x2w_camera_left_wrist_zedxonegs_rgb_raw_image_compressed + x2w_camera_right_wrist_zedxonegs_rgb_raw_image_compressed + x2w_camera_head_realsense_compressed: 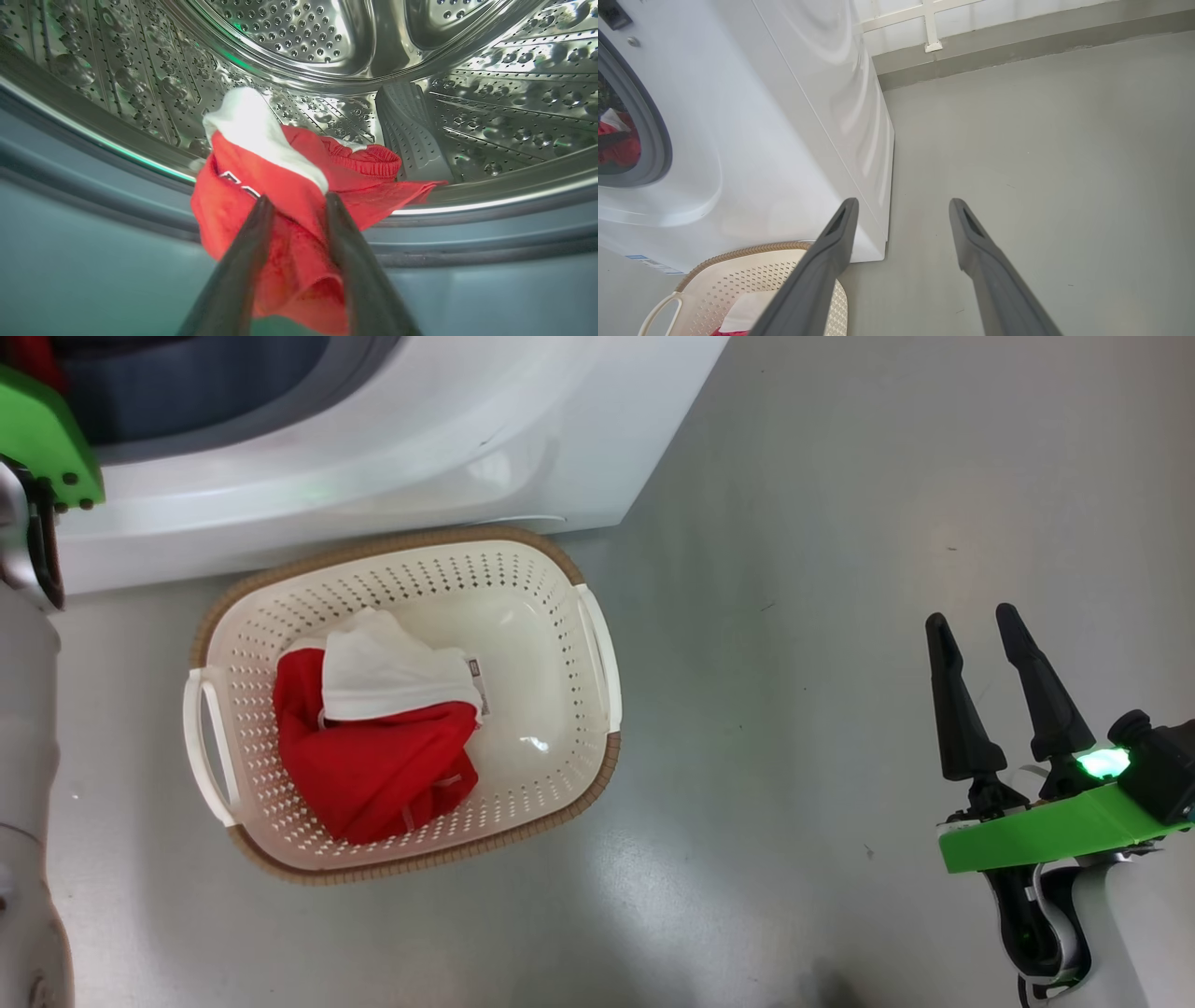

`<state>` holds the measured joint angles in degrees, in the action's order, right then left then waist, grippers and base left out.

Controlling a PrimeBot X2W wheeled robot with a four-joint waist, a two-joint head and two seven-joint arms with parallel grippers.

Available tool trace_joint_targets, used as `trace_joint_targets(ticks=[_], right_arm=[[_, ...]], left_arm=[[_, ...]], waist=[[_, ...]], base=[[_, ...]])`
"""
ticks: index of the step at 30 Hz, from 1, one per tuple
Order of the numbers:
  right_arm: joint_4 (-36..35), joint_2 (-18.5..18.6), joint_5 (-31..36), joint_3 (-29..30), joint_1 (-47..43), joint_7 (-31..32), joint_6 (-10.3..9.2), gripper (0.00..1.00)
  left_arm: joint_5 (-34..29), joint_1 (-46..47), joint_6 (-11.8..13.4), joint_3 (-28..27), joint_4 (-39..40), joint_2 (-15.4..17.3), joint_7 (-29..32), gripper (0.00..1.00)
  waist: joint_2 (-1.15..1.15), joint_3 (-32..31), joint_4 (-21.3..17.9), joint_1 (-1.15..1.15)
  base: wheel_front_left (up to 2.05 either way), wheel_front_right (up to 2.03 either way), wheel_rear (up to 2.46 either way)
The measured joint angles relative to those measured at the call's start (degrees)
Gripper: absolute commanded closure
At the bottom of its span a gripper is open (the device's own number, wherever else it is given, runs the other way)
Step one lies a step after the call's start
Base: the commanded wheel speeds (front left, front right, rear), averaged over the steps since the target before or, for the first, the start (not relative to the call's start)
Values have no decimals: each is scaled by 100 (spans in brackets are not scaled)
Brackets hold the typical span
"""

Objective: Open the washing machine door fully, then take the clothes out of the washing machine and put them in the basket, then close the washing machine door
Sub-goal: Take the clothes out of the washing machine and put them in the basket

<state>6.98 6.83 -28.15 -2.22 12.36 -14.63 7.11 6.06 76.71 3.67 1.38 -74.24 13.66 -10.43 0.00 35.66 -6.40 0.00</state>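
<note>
Left hand: fingers flank red clothes at drum lip; grip unclear.
Right hand: spread wide above open floor.

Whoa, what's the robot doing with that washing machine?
It's unloading laundry. The left gripper is at the door opening of the washing machine, its fingers either side of a red garment with white trim; whether it is pinched yet is unclear. Red and white clothes lie in the basket in front of the machine. The right gripper hangs open over the floor, holding nothing.
</note>
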Motion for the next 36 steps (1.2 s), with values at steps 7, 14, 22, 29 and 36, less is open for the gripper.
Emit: trace_joint_targets(ticks=[7, 14, 22, 29, 36], right_arm=[[-4, 2, 1, 34, 94, 0, 0, 0], [-4, 4, 3, 107, 112, 0, 0, 0], [-4, 29, 9, 144, 79, -1, 0, 0], [-2, 73, 10, 157, 44, -1, 0, 0], [2, 111, 10, 153, -124, -1, 0, 0]], left_arm=[[65, 2, -66, 43, -9, -18, -234, 100], [254, -202, -279, -47, 747, -191, -390, 100], [437, -1693, -446, -480, 2904, -469, -404, 100], [394, -2711, -736, -766, 4480, -937, -404, 100], [328, -3477, -934, -894, 5812, -1170, -405, 100]], waist=[[0, -13, 77, 0], [0, -102, 198, 0], [0, -280, 341, 0], [0, -464, 499, 0], [0, -625, 600, 0]], base=[[0, 0, 0], [0, 0, 0], [0, 0, 0], [0, 0, 0], [0, 0, 0]])
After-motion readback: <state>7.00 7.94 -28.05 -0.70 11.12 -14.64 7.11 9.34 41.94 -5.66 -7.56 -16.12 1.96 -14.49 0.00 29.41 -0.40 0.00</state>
